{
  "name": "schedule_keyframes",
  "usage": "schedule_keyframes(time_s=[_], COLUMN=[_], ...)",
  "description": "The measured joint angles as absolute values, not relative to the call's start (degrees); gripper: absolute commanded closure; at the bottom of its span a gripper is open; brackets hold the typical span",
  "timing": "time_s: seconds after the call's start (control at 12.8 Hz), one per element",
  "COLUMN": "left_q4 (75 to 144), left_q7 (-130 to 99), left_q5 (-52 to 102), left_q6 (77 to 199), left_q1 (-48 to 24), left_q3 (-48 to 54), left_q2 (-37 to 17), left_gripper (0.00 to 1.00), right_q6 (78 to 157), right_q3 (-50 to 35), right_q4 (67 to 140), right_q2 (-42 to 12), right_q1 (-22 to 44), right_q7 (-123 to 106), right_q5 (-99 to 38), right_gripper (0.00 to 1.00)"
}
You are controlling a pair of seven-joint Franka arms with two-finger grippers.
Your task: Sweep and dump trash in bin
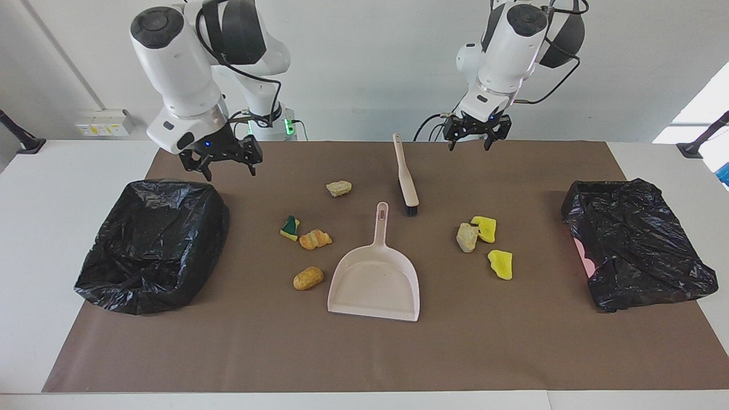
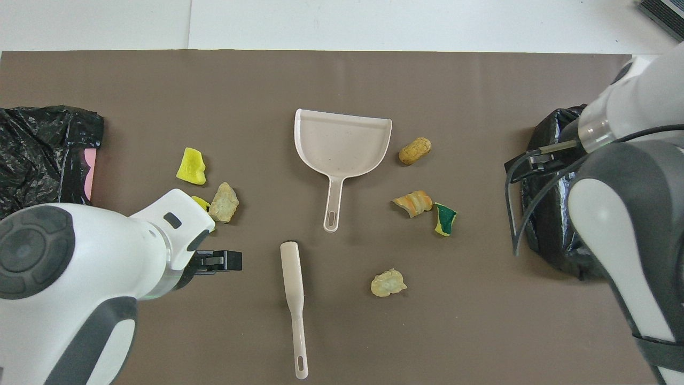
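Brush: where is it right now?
The brush lies flat on the brown mat mid-table, untouched, nearer the robots than the dustpan, bristles pointing at the dustpan's handle; a tan chunk sits beside it toward the right arm's end.

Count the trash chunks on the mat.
7: four trash chunks toward the right arm's end, three toward the left arm's. None looks hidden.

Bright, even, diffuse daylight; soft short shadows under the dustpan (image 1: 376, 282); glints on black bin bags (image 1: 154, 245); sharp focus throughout.
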State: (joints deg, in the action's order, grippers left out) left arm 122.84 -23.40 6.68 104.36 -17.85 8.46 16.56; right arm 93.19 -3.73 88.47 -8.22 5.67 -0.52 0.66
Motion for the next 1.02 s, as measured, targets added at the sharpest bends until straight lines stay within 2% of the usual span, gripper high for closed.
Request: schedule_keyframes(time_s=[0.39,0.71,1.02], left_q4=[133.5,142.2,146.97], left_q7=[-32.42,-41.21,-44.84], left_q5=[7.1,7.17,7.18], left_q6=[113.44,124.51,130.04], left_q1=[-27.44,-37.56,-42.89], left_q3=[8.48,8.55,8.51], left_q2=[17.69,16.41,14.95], left_gripper=[0.0,0.0,0.0], right_q6=[102.25,107.05,111.47], right_q3=[-3.77,-3.81,-3.87], right_q4=[88.54,88.56,88.57], right_q2=[-14.66,-17.95,-21.22], right_q1=[11.25,15.19,20.53], right_q7=[7.67,14.27,22.67], right_q5=[-0.57,-3.19,-3.81], right_gripper=[0.0,0.0,0.0])
